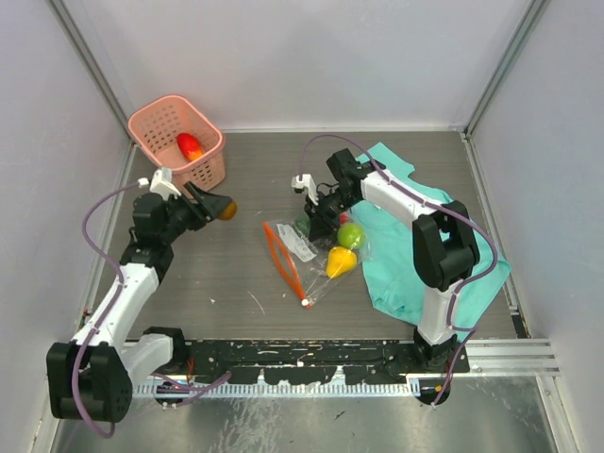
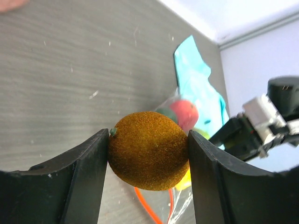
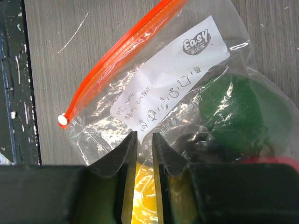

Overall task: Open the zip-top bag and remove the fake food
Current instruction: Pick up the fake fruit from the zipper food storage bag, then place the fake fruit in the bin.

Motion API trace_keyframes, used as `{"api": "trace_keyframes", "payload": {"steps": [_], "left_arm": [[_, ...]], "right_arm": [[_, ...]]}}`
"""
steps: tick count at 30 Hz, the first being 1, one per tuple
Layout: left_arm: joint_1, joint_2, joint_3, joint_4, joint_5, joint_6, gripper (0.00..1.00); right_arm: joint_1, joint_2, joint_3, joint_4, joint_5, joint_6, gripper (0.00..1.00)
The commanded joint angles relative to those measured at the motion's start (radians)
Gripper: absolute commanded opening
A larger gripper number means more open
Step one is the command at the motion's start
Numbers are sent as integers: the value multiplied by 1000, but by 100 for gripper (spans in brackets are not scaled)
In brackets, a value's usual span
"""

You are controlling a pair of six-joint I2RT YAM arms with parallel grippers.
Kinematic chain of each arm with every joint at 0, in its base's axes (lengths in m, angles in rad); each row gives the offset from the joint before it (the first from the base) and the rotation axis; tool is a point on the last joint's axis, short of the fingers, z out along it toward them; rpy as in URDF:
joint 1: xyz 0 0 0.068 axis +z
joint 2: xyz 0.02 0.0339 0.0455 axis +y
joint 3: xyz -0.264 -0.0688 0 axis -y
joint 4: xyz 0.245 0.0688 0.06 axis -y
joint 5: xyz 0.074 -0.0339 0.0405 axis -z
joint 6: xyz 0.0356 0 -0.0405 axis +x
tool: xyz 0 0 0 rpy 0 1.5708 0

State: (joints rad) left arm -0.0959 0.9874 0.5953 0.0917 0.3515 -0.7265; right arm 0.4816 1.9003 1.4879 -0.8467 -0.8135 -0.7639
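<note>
The zip-top bag point(image 1: 316, 253) lies flat on the tabletop point(image 1: 236, 274), clear and crinkled. Its red-orange zip strip point(image 3: 122, 50) runs diagonally, the two halves slightly parted, with the white slider point(image 3: 61, 120) at the near end and a white printed label point(image 3: 174, 88) beside the strip. The bag's far edge lies beneath the right end effector point(image 3: 145, 136). Inside the bag sit fake food pieces: a light green one point(image 1: 351, 235), a yellow one point(image 1: 340, 261), a dark green one point(image 3: 238, 116) and a red one point(image 2: 184, 113). A fuzzy brown fruit point(image 1: 225, 209) is clamped in the left end effector point(image 2: 148, 140), above the tabletop. A red-orange piece point(image 1: 190, 146) lies in the pink basket point(image 1: 156, 118).
</note>
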Motion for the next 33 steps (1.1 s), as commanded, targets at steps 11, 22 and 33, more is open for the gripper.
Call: {"api": "trace_keyframes", "payload": {"steps": [11, 22, 33], "left_arm": [[163, 182, 283, 112, -72, -88, 22], [193, 384, 513, -33, -299, -73, 21], [193, 601, 800, -260, -564, -67, 30]], "right_arm": [[-10, -65, -9, 0, -31, -20, 25], [-11, -73, -13, 0, -29, -18, 25], [-10, -88, -16, 0, -34, -19, 25]]}}
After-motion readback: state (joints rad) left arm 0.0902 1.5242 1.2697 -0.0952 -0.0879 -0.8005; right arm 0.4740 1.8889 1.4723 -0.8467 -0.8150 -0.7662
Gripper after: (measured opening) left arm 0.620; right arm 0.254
